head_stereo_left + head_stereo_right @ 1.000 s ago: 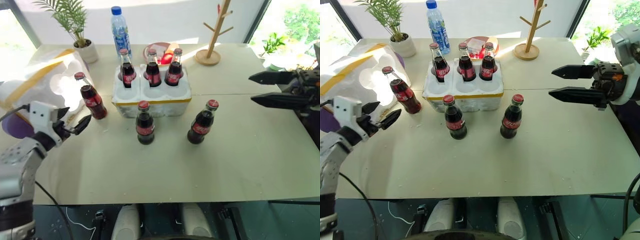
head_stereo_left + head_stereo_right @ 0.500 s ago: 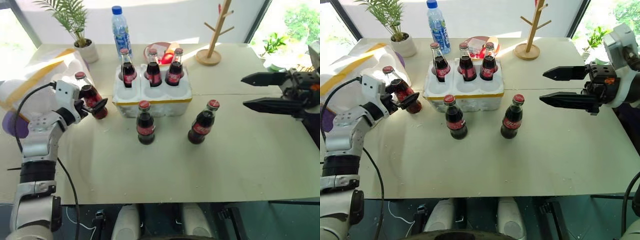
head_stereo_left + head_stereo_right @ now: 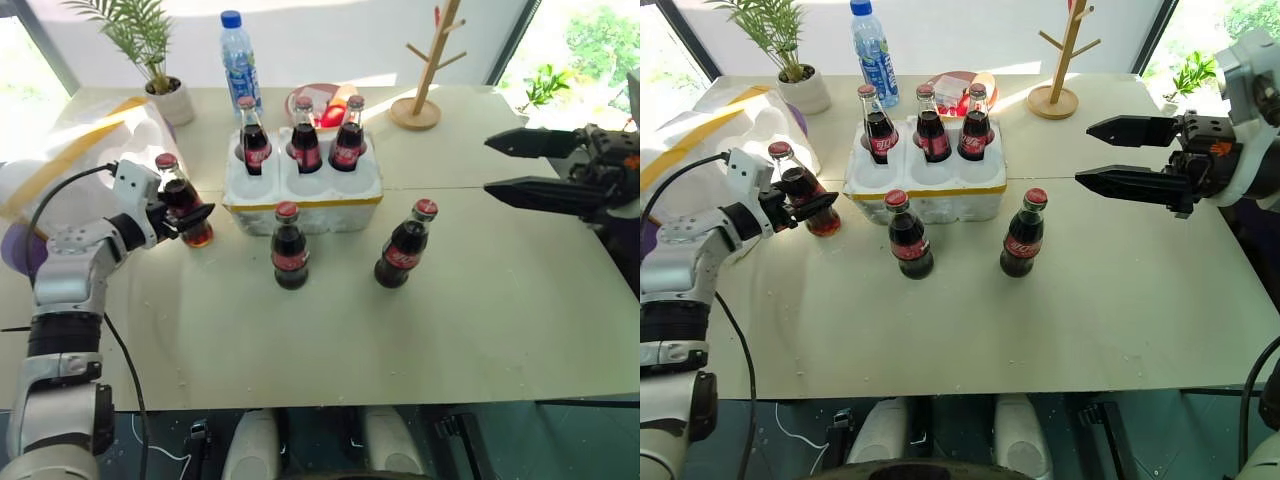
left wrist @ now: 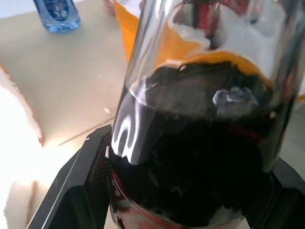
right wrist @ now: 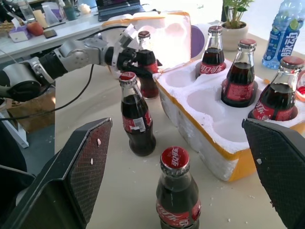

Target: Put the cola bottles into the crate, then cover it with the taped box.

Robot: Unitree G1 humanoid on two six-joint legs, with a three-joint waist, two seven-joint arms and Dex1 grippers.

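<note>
Glass cola bottle at left of frame, slick, heavy, breakable: left gripper clasps its body, a sound hold; right gripper hangs spread, empty.

My left gripper sits near the table's left edge, fingers set around a cola bottle. My right gripper hovers level, jaws spread wide.
</note>
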